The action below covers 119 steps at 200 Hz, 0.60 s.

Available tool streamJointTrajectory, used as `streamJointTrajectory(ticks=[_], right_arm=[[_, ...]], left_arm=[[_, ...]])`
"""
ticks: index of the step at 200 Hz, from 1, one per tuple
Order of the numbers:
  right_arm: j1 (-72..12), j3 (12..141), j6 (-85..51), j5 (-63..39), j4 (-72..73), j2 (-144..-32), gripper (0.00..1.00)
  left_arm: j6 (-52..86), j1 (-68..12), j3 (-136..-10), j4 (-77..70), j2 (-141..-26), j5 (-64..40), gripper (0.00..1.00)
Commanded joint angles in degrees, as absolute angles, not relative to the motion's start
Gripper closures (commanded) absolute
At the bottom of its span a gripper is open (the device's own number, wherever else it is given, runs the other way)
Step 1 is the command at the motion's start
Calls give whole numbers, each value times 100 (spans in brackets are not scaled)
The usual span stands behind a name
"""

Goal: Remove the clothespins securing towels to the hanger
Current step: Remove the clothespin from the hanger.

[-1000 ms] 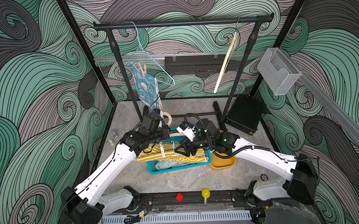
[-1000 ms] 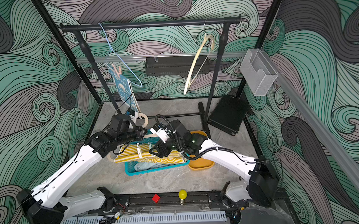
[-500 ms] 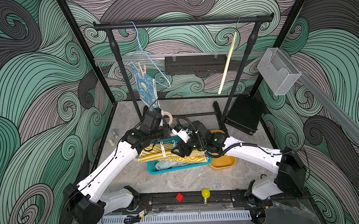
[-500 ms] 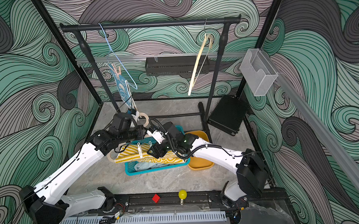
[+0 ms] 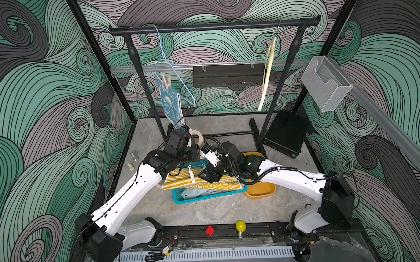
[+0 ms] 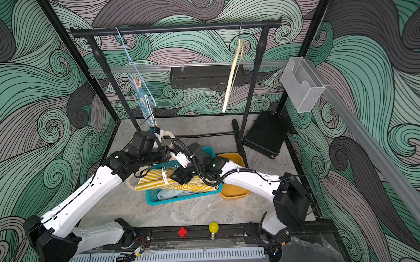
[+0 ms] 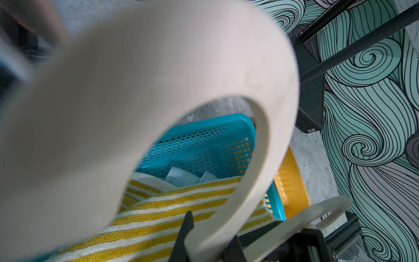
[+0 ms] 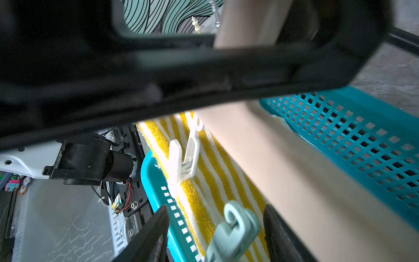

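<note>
R gripper (image 8: 215,211) at pale teal clothespin (image 8: 233,231); L gripper (image 7: 210,238) holds wooden hanger (image 7: 158,68).
L jaws pinched tight on hanger, over teal basket (image 8: 340,136). Yellow-striped towel (image 8: 204,181) draped on it w/ white clothespin (image 8: 183,158) and the teal one clipped on. R jaws spread, one each side of teal pin. Bunny towel (image 5: 170,104) hangs at back on blue wire hanger (image 5: 177,77), pink clothespin (image 5: 166,80) on top.

Striped towel (image 5: 182,179) lying over wooden hanger (image 7: 158,68), white clothespin (image 8: 184,158) and teal clothespin (image 8: 233,233) clipping its edge, bunny towel (image 5: 170,104) hanging from blue hanger (image 5: 174,72), pink clothespin (image 5: 166,81) pinning it, pale-blue towel (image 5: 194,193) lying in basket (image 5: 175,198).
</note>
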<state>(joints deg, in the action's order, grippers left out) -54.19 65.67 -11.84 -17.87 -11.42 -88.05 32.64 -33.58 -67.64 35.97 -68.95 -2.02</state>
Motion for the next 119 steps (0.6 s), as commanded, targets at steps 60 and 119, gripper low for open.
streamJointTrajectory(ticks=[60,119], right_arm=[[-5440,6577,-1361,-1942,-671,-8903,39],[-5398,6514,-1431,-2154,-587,-8921,49]], left_arm=[[3343,-3410,-7005,3542,-6979,-352,100],[3327,-3410,-6987,3568,-6961,-312,100]])
